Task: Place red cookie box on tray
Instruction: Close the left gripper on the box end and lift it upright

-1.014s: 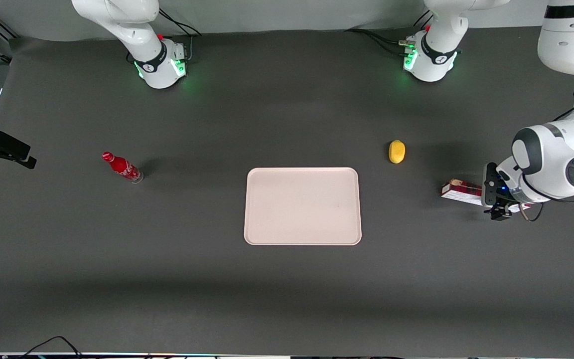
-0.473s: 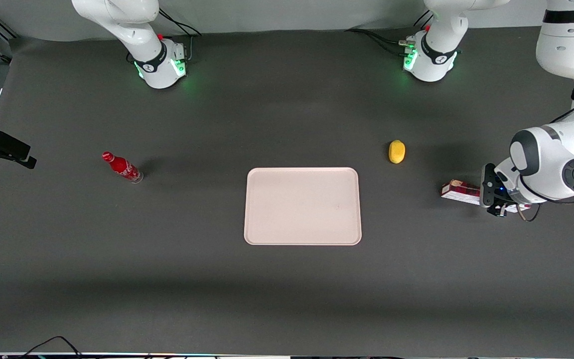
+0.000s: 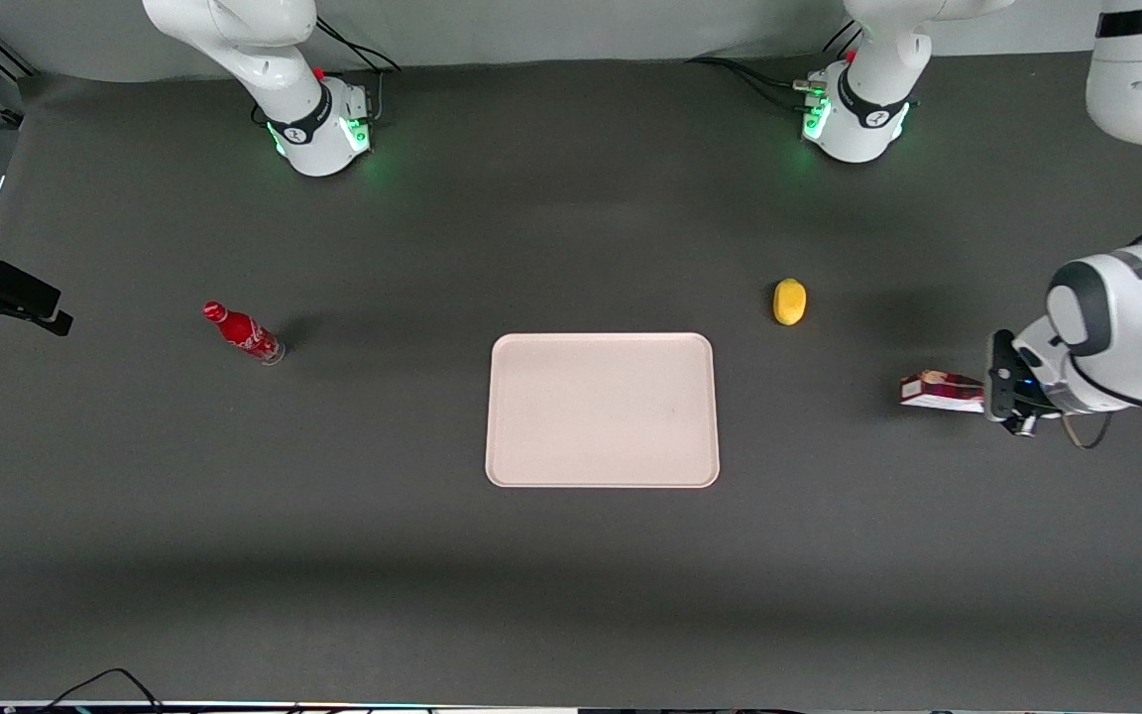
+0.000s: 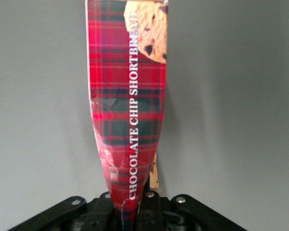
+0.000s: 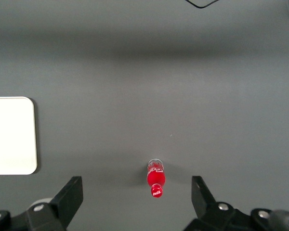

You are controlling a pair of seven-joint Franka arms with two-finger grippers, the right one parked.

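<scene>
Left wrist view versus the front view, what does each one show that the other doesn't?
Only the left wrist view shows the words CHOCOLATE CHIP SHORTBREAD on the tartan face of the long dark red cookie box, pinched in the left gripper. Of the two, only the front view shows the flat pale pinkish-beige tray, the small yellow rounded object and the small red bottle. Both show the box, the gripper and the dark grey table.

In the front view the arm's wrist hides the tool (image 3: pixel 1012 402) and one end of the red cookie box (image 3: pixel 940 391). In the wrist view the box (image 4: pixel 130 110) is cut off by the frame's edge, its pinched end crumpled between the fingers (image 4: pixel 149 211).
</scene>
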